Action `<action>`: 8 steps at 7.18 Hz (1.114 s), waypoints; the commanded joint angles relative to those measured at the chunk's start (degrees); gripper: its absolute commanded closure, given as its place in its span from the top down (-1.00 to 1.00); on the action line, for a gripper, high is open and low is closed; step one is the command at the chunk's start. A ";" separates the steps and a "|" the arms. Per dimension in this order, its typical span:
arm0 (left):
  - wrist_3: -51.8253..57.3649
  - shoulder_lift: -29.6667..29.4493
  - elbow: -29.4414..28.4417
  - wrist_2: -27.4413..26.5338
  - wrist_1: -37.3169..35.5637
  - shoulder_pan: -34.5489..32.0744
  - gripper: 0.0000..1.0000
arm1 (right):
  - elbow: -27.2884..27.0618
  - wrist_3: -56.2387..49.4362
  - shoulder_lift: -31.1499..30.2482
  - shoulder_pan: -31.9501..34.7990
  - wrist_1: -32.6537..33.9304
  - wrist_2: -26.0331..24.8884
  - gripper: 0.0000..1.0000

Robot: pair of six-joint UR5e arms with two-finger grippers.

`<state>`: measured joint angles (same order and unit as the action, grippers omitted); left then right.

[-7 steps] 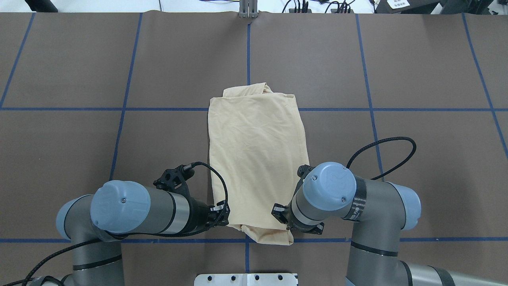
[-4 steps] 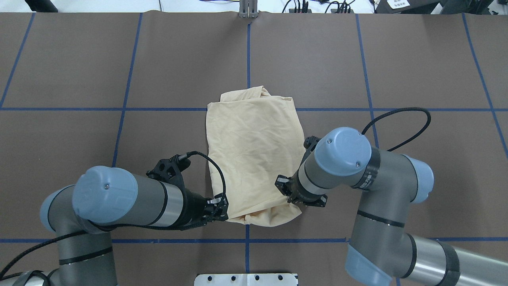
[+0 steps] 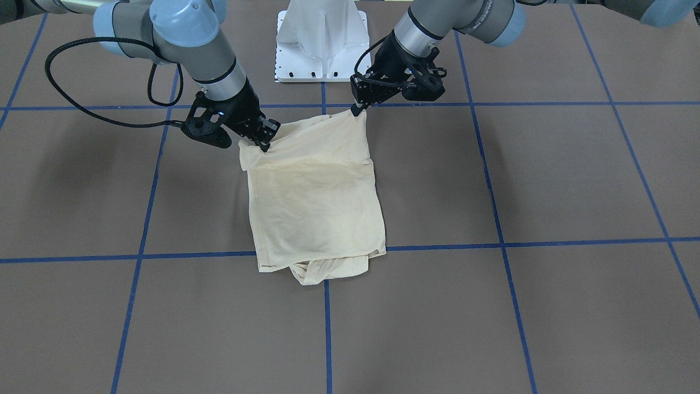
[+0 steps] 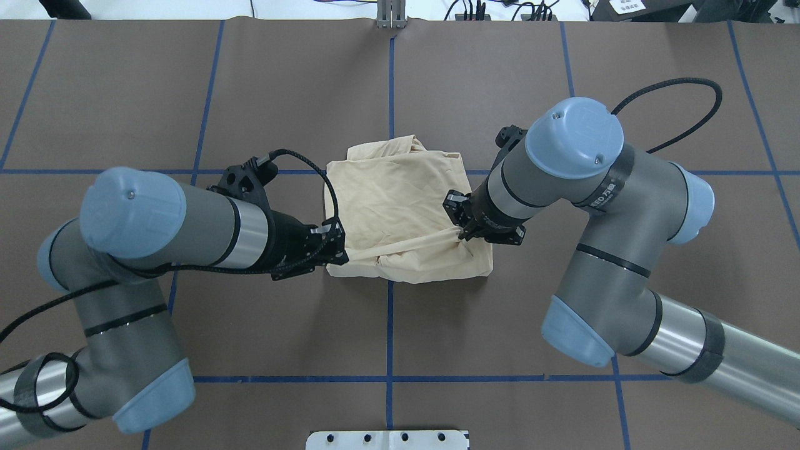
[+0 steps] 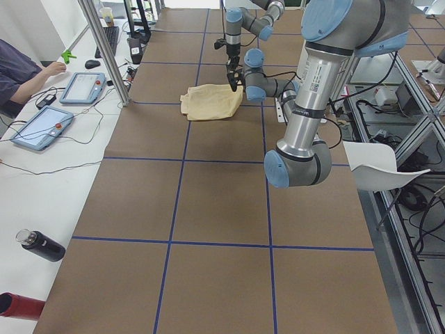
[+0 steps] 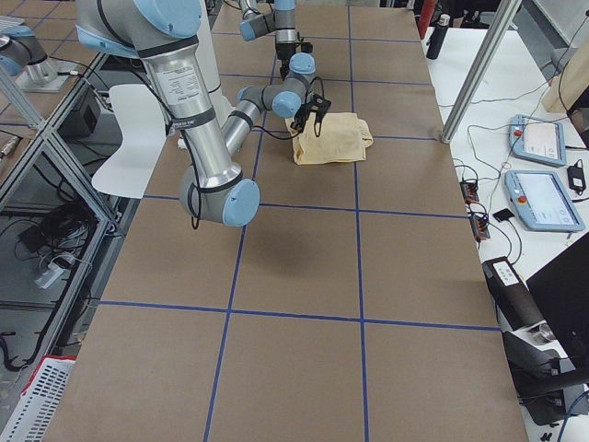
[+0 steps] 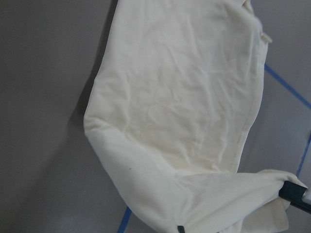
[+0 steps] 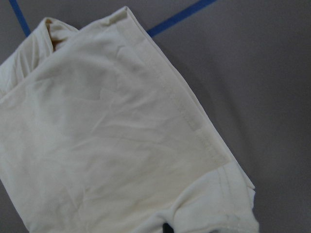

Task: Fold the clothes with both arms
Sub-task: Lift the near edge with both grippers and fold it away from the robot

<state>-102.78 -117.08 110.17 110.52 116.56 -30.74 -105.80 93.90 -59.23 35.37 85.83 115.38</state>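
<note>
The pale cream-yellow shirt [image 4: 400, 200] lies at mid-table, folded narrow, with its plain side up; print and neck label are hidden. My left gripper [image 4: 340, 248] is shut on the shirt's near left corner. My right gripper [image 4: 462, 234] is shut on the near right corner. Both hold that edge raised and stretched taut over the rest of the shirt. In the front-facing view the shirt [image 3: 314, 208] hangs from the left gripper [image 3: 356, 109] and the right gripper [image 3: 262, 143]. Cloth fills the left wrist view [image 7: 180, 121] and the right wrist view [image 8: 112, 136].
The brown table [image 4: 187, 94] is marked with a blue tape grid. The white pedestal base [image 3: 322, 44] stands at the robot's edge. Past the far edge are tablets [image 5: 82, 87], a metal post [image 5: 104, 49], bottles [image 5: 42, 245] and an operator's arm [image 5: 28, 69].
Both arms have moved away from the base, carrying the shirt's near edge up and forward over the rest. The shirt's outline on the table is now much shorter.
</note>
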 commanded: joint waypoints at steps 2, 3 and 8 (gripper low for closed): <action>6.34 -9.29 -15.90 2.42 1.73 -8.08 -1.00 | 12.51 -5.11 8.84 4.52 -0.23 0.19 -1.00; 7.33 -9.83 -20.91 2.42 5.74 -9.76 -1.00 | 15.68 -5.39 11.21 5.75 -0.23 0.28 -1.00; 8.74 -12.99 -34.21 2.33 16.05 -10.92 -1.00 | 31.51 -6.09 17.30 6.46 -8.39 -0.42 -1.00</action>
<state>-94.02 -128.95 78.76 112.88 130.39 -41.62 -77.42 87.97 -42.90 41.63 78.87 115.11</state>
